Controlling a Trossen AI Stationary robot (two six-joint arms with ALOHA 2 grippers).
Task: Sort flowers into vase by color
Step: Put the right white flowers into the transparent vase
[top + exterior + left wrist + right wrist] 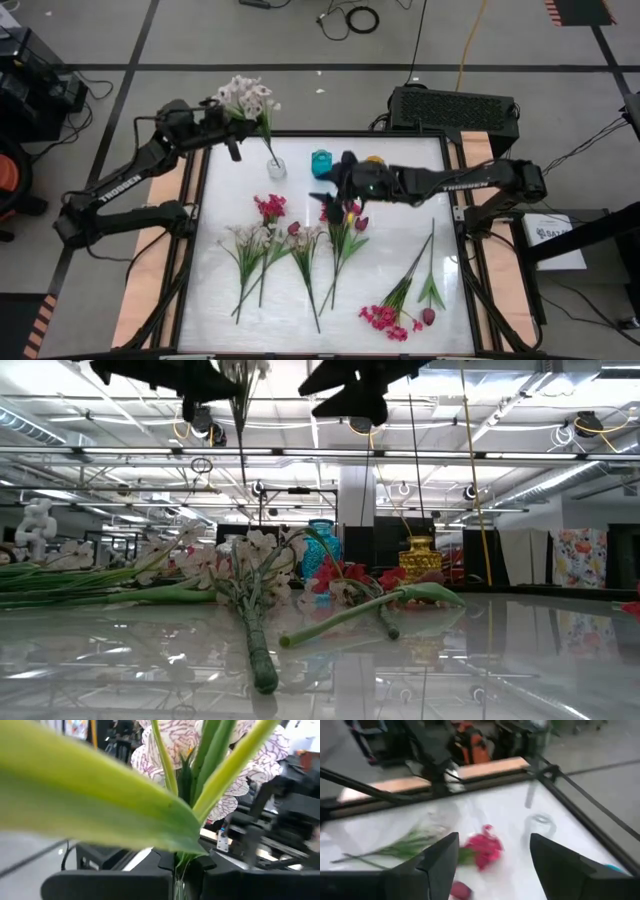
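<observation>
White glossy counter [400, 240], workshop floor and cables around.

Left tool [232, 140] clamps white sprig [247, 98] by stem, above clear vase [276, 167] at counter's far edge. Judged step: seat stem in vase. Advice: keep stem upright, centre tip over mouth, lower slowly, release only once stem rests inside.

Right tool [492, 865] spread wide, empty, hovering over magenta cluster [484, 849] mid-counter.

White sprig: pale veined petals, long green leaves. Other flowers [300, 245] lie flat on counter.

White purple-veined flowers [260, 765], magenta cluster [484, 847], teal vase [321, 162], prob. yellow vase [374, 159]
</observation>
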